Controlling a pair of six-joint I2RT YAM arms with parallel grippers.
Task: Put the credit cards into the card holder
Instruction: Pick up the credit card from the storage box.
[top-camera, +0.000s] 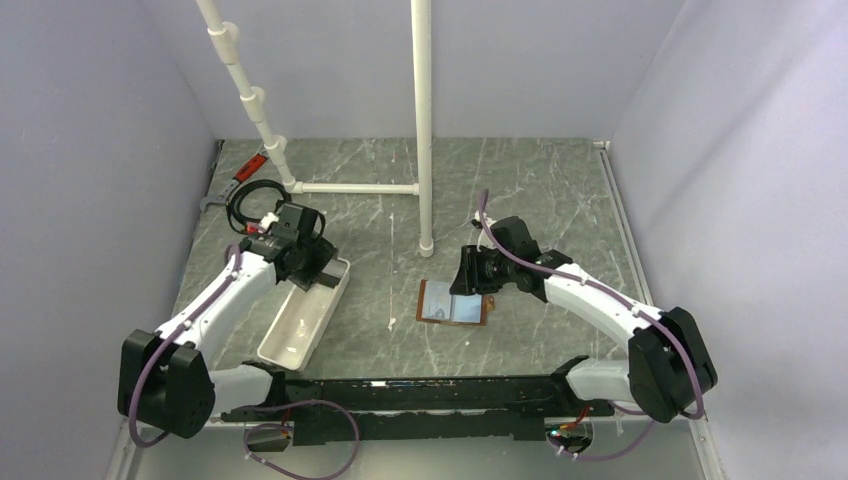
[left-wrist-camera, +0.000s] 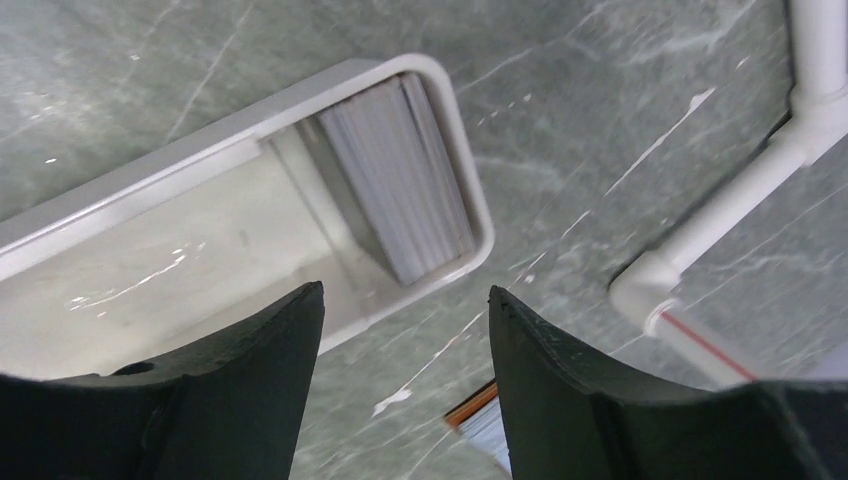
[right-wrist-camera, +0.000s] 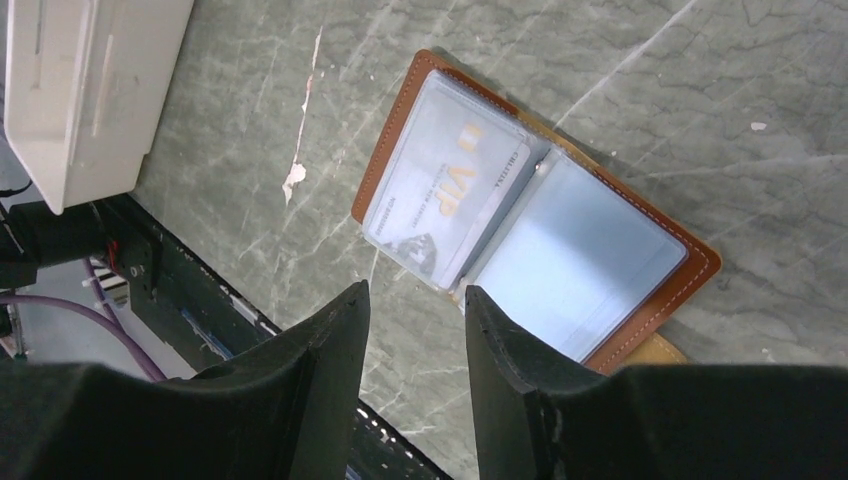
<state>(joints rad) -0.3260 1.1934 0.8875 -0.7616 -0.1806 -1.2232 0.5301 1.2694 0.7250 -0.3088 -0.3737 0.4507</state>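
Note:
The card holder (top-camera: 455, 303) lies open on the marble table, brown border up, clear pockets showing. One grey card (right-wrist-camera: 447, 190) marked VIP sits in its left pocket; the right pocket (right-wrist-camera: 580, 260) looks pale blue. A stack of grey-silver credit cards (left-wrist-camera: 400, 180) stands on edge at the far end of the white tray (top-camera: 300, 325). My left gripper (left-wrist-camera: 406, 290) hovers open just beyond that tray end, nothing between its fingers. Above the holder, my right gripper (right-wrist-camera: 417, 288) is open and holds nothing.
A white pipe frame (top-camera: 423, 120) stands behind the holder, with its cross pipe (left-wrist-camera: 720, 215) near the left gripper. A red-handled tool (top-camera: 250, 168) and a black cable coil lie at the back left. A black rail (top-camera: 420, 395) runs along the near edge.

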